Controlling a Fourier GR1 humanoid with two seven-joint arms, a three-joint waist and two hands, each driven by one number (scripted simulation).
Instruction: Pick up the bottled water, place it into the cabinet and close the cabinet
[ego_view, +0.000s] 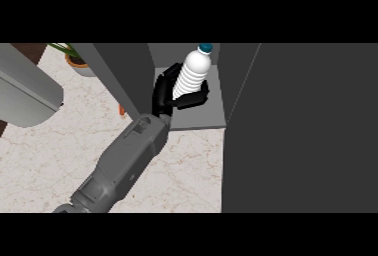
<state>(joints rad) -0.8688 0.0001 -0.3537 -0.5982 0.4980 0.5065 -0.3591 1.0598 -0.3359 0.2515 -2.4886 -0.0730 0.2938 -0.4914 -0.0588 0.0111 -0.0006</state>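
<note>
Holding the bottled water upright, cap far, the left hand has its fingers curled round the bottle's lower half; bottle sits inside the open cabinet, above its shelf floor; right hand out of view; release looks next

Counter: pale marbled stone top. On it: dark grey cabinet, door open, grey inner shelf; potted plant at the far left corner; small orange item beside the cabinet door, too hidden to identify.
</note>
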